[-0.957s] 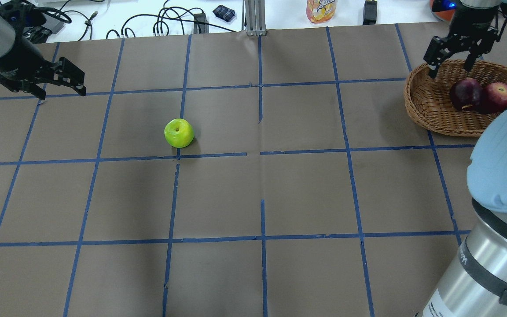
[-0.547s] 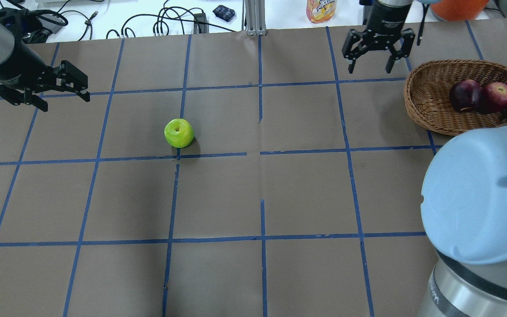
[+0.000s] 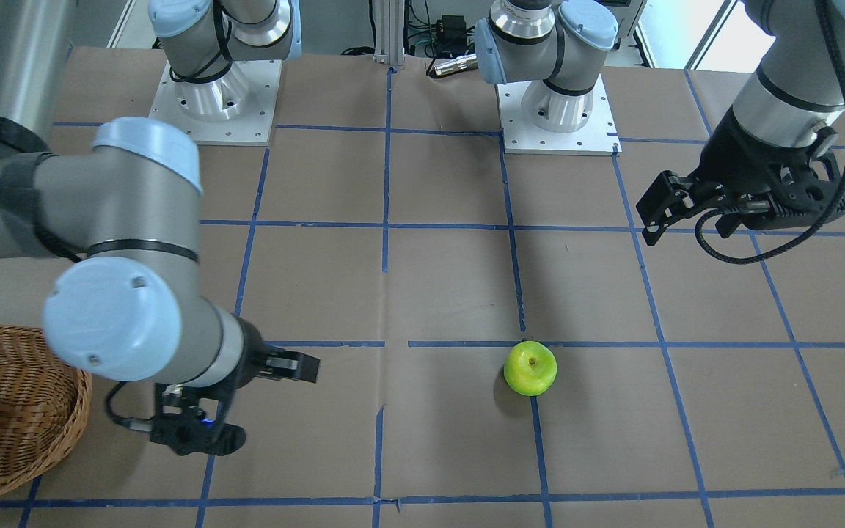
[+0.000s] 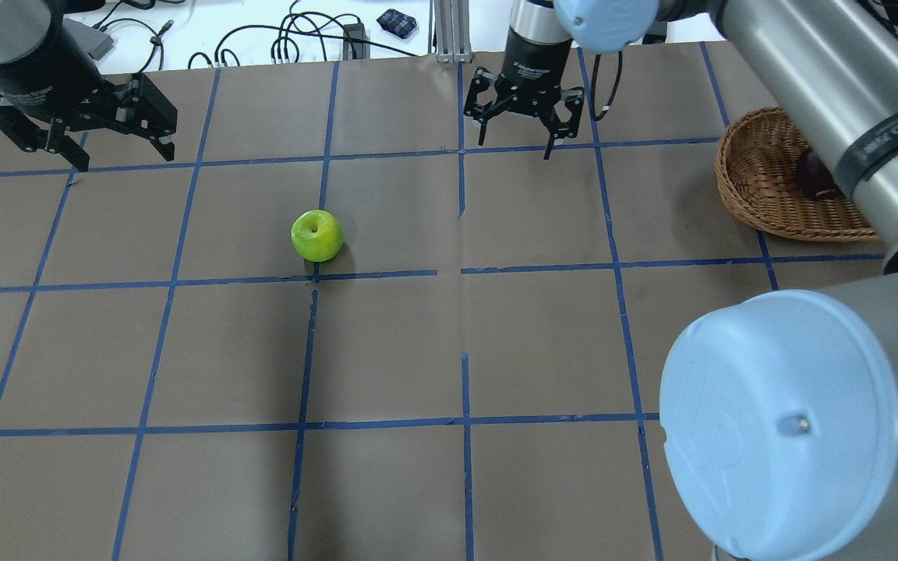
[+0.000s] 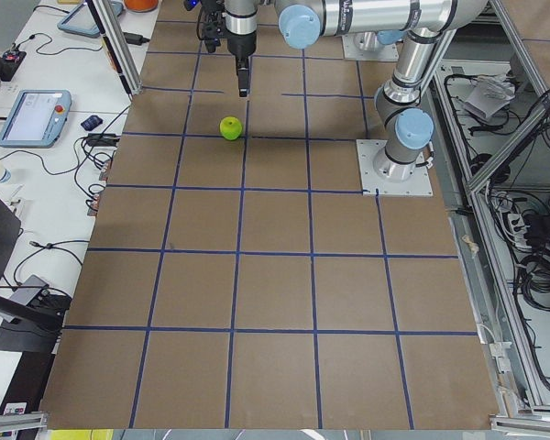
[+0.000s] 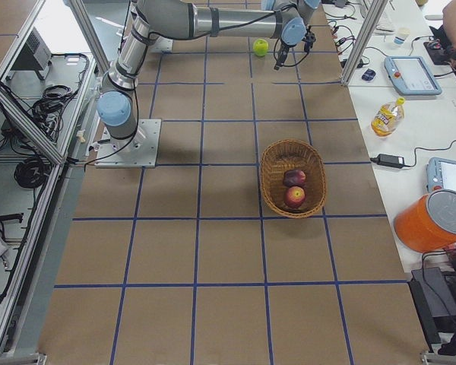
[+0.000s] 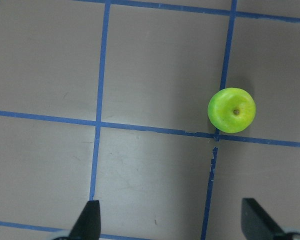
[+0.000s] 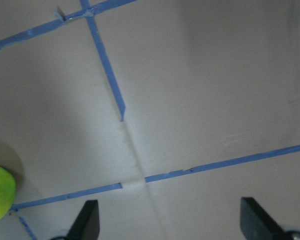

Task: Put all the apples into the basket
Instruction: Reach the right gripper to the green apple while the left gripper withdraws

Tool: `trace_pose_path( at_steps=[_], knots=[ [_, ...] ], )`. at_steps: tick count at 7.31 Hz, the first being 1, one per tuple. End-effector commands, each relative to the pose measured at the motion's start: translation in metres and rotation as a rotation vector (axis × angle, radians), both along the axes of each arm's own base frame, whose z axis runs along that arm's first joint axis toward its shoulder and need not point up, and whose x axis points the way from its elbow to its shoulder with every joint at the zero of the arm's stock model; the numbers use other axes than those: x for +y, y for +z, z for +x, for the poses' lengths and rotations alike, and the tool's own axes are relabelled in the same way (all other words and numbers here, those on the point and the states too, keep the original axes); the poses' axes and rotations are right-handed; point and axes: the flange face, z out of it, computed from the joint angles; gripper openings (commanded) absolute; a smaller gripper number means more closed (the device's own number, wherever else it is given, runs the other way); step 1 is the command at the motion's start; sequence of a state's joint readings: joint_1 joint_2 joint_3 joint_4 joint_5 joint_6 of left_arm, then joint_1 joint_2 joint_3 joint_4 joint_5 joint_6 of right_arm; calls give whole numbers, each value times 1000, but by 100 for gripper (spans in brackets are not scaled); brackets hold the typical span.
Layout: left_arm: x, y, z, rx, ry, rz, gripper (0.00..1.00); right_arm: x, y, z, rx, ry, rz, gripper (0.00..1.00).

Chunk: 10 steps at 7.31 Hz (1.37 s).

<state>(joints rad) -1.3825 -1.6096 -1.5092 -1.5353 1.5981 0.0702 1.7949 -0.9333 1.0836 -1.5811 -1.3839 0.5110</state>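
Presently my right tool and left tool hang open and empty, the green apple sits on the desk far from the basket, and an off-centre pinch may roll it.

Overhead and front views face each other across the table; side views look along it; both downward wrist cameras share the green apple.

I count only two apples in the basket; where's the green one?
In the overhead view the green apple sits on the table left of centre, just above a blue tape crossing.
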Motion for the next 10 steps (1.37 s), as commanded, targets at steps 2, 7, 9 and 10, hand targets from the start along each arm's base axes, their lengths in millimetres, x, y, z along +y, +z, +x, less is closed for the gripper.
trace_pose_path(
  at_steps=[2, 7, 9, 10],
  knots=[
    [3, 4, 22, 5, 50, -6, 100, 24, -56, 119, 0, -169, -43, 100],
    [3, 5, 36, 38, 79, -17, 100, 65, -80, 212, -92, -338, -41, 100],
    [-2, -2, 40, 51, 111, -4, 100, 64, -85, 218, -94, -362, -41, 100],
    [0, 1, 41, 49, 112, -12, 100, 61, -95, 224, -93, -364, -39, 100]
  ],
)
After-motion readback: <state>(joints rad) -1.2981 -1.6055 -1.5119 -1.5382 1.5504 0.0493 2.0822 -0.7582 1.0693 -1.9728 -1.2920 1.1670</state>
